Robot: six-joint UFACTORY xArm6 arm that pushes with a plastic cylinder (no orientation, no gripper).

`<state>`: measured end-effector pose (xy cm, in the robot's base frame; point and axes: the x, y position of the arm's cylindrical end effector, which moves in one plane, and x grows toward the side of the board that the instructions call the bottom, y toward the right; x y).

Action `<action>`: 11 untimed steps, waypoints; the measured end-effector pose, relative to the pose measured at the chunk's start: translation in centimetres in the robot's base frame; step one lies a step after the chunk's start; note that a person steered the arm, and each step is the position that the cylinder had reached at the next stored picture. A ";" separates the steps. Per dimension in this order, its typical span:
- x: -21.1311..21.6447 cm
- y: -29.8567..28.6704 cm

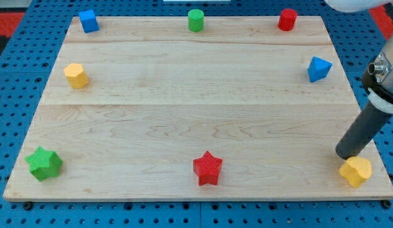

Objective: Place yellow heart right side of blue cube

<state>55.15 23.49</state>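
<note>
The yellow heart (355, 171) lies at the board's bottom right corner. The blue cube (88, 21) sits at the top left corner, far from it. My tip (344, 155) is down on the board, touching or almost touching the heart's upper left side. The dark rod rises from it up and to the right.
Wooden board (196, 114) on a blue pegboard. A yellow hexagonal block (76, 75) is at the left, a green star (44, 163) at bottom left, a red star (207, 168) at bottom centre, a blue block (319, 68) at right, a green cylinder (195, 20) and a red cylinder (287, 19) along the top.
</note>
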 end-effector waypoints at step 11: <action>0.4 -8.7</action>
<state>55.51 14.80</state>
